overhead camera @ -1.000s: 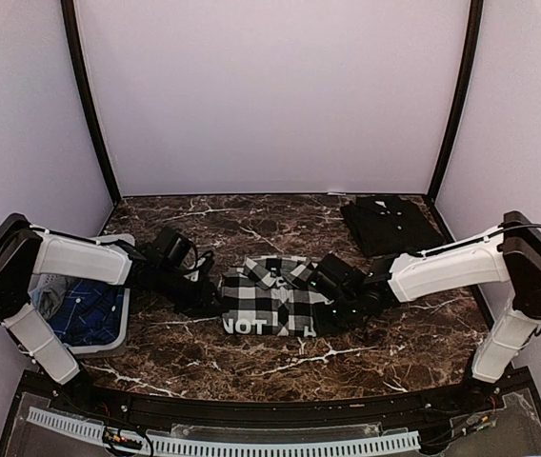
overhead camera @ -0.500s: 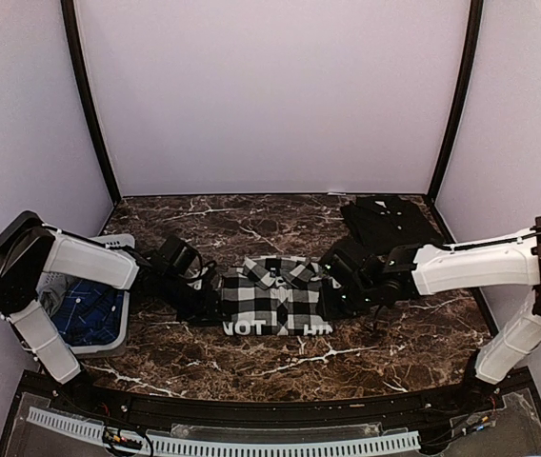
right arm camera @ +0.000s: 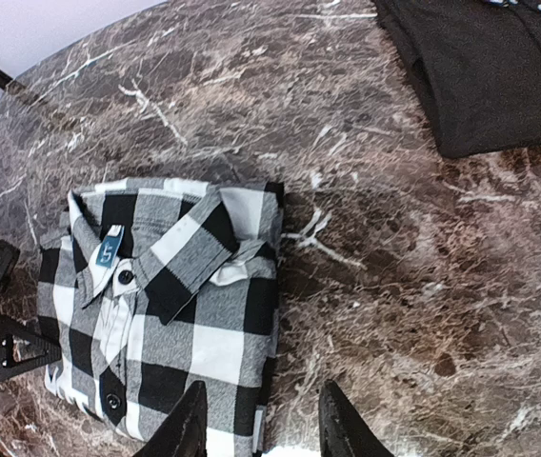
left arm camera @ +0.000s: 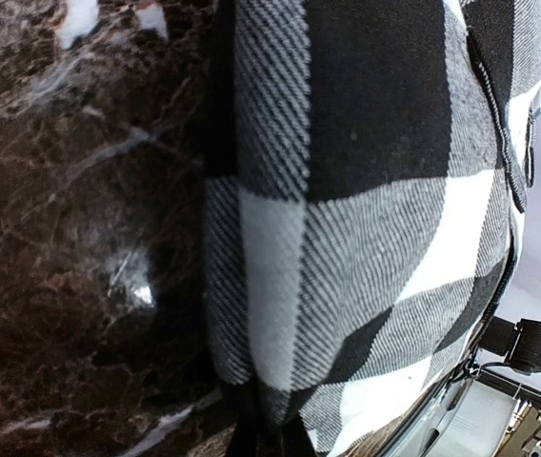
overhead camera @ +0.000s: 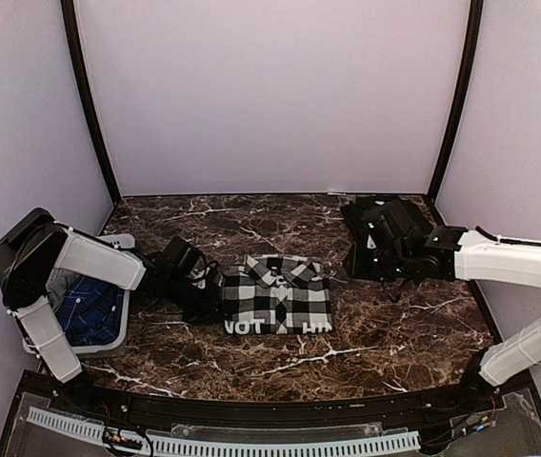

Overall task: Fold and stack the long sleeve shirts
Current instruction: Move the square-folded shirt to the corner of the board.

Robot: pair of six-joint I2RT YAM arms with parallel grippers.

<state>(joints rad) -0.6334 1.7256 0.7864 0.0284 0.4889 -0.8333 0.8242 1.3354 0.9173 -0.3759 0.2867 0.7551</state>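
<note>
You see three shirts: one checked shirt folded mid-table, one black shirt at the far right corner, one blue shirt in the basket. The left gripper is closed at the checked shirt's left edge; the right gripper is open.

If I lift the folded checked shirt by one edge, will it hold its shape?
Probably not: the checked shirt is soft woven cloth folded in loose layers, so it would likely droop and unfold. Pushed across the marble table, its layers may bunch rather than slide as one. It looks light for its bulk.
</note>
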